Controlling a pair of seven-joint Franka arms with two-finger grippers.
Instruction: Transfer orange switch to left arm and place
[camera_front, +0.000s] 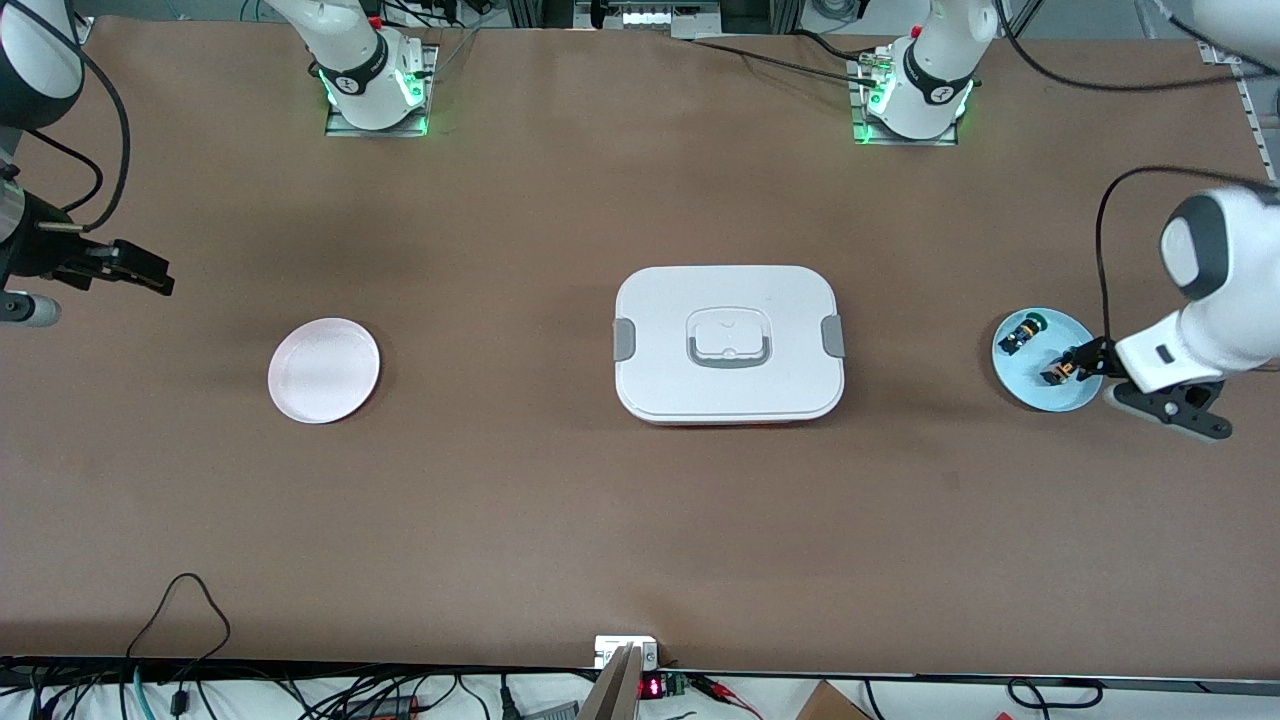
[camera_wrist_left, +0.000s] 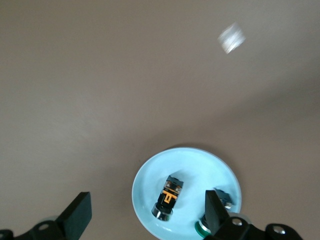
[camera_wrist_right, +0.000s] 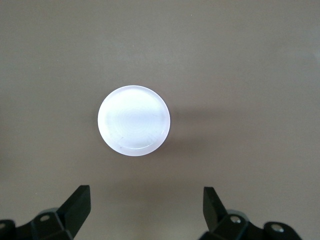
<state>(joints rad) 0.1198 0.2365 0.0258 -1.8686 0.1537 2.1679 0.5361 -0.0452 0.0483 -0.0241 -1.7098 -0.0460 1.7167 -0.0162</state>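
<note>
The orange switch (camera_front: 1058, 372) lies on its side on a light blue plate (camera_front: 1040, 395) at the left arm's end of the table. In the left wrist view it (camera_wrist_left: 169, 197) lies on the plate (camera_wrist_left: 190, 162) between my fingers. My left gripper (camera_front: 1093, 360) hangs open and empty over the plate's edge; it shows in its own view (camera_wrist_left: 147, 214). The white box (camera_front: 728, 342) stands at the table's middle. My right gripper (camera_front: 140, 270) waits open and empty over the table at the right arm's end; it shows in its own view (camera_wrist_right: 145, 207).
A black switch with a green cap (camera_front: 1020, 333) lies on the same blue plate, partly hidden by a finger (camera_wrist_left: 215, 210) in the left wrist view. An empty pale pink plate (camera_front: 323, 370) sits toward the right arm's end and also shows in the right wrist view (camera_wrist_right: 134, 120).
</note>
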